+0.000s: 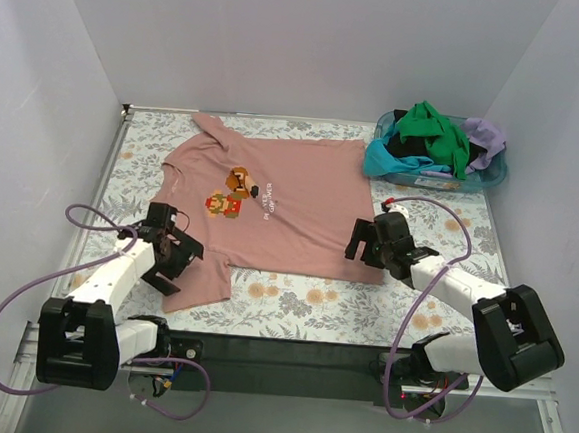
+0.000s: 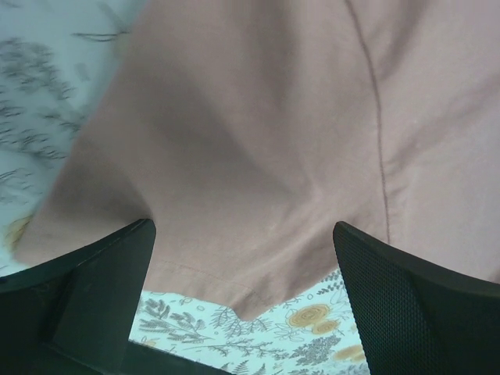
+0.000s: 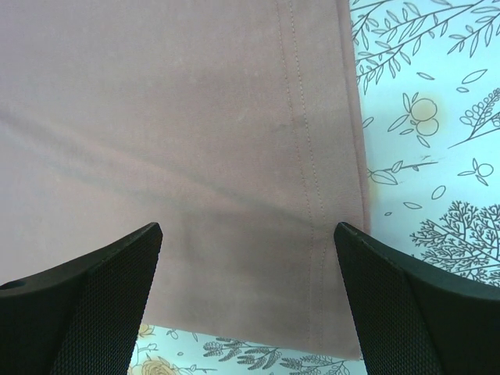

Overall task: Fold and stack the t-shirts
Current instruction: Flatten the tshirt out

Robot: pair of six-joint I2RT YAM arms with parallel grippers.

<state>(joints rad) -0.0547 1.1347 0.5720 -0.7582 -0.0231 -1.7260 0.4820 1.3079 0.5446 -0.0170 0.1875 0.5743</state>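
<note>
A dusty pink t-shirt (image 1: pixel 281 201) with a small cartoon chest print lies spread flat, collar to the left, hem to the right. My left gripper (image 1: pixel 173 258) is open above its near sleeve (image 2: pixel 234 180); the sleeve's hem corner lies between the fingers (image 2: pixel 391 305). My right gripper (image 1: pixel 377 246) is open above the shirt's near hem corner (image 3: pixel 312 234), and nothing is held between its fingers (image 3: pixel 406 312). Green, black, turquoise and lilac shirts (image 1: pixel 436 140) are piled in the basket at the back right.
The blue plastic basket (image 1: pixel 491 178) stands at the back right corner. The floral tablecloth (image 1: pixel 313 304) covers the table, with white walls on three sides. Purple cables loop beside both arms.
</note>
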